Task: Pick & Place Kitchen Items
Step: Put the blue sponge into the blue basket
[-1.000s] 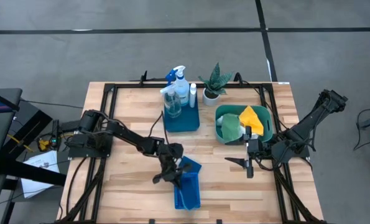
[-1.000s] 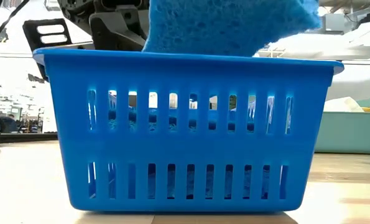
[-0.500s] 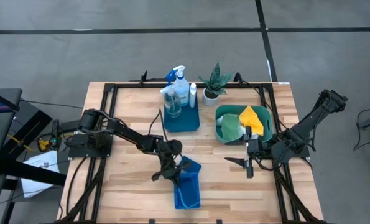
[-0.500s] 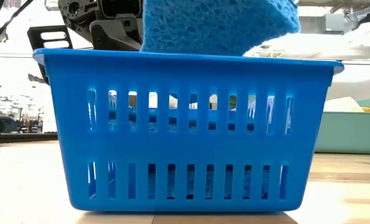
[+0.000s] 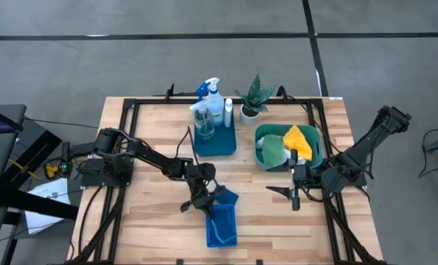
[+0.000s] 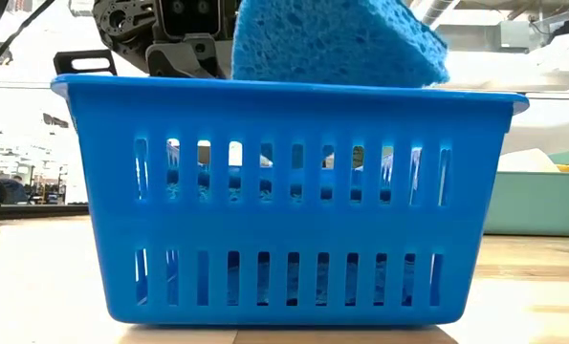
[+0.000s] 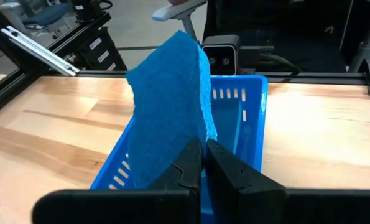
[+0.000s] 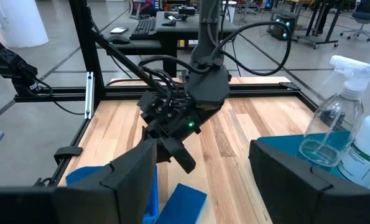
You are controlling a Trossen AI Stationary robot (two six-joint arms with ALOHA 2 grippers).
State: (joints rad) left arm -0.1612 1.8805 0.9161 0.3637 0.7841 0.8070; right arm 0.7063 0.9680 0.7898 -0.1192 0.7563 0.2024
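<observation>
Reaching over blue basket [image 5: 221, 223] | left end effector [image 7: 203, 155] clamps blue sponge [image 7: 169, 115] | right end effector [image 8: 200, 180] wide, idle beside teal tub [image 5: 316, 147]

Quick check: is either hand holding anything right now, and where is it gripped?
The left hand pinches a blue sponge by one edge, above the blue basket. The right hand is open and holds nothing.
</observation>
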